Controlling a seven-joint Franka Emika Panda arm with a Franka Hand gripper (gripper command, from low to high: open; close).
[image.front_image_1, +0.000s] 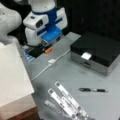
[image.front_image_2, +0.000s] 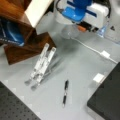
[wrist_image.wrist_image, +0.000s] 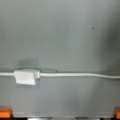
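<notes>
Nearest in a front view, at six o'clock, the silver-white folding stand (image.front_image_1: 67, 102) lies flat on the grey tabletop (image.front_image_1: 75, 72). At three o'clock of it rests the black ballpoint pen (image.front_image_1: 93, 90). Further up, the thin white cable (image.front_image_1: 47, 66) with its white taped tag (wrist_image.wrist_image: 25, 77) runs beneath the blue-and-white gripper (image.front_image_1: 51, 35) at eleven o'clock. Its fingers are spread. A black-lidded metal box (image.front_image_1: 97, 52) sits at two o'clock.

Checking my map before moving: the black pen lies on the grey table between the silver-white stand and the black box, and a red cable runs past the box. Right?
Not quite: the cable is white, not red, as the wrist view shows. The black pen does lie on the grey table between the silver-white stand and the black box.
</notes>
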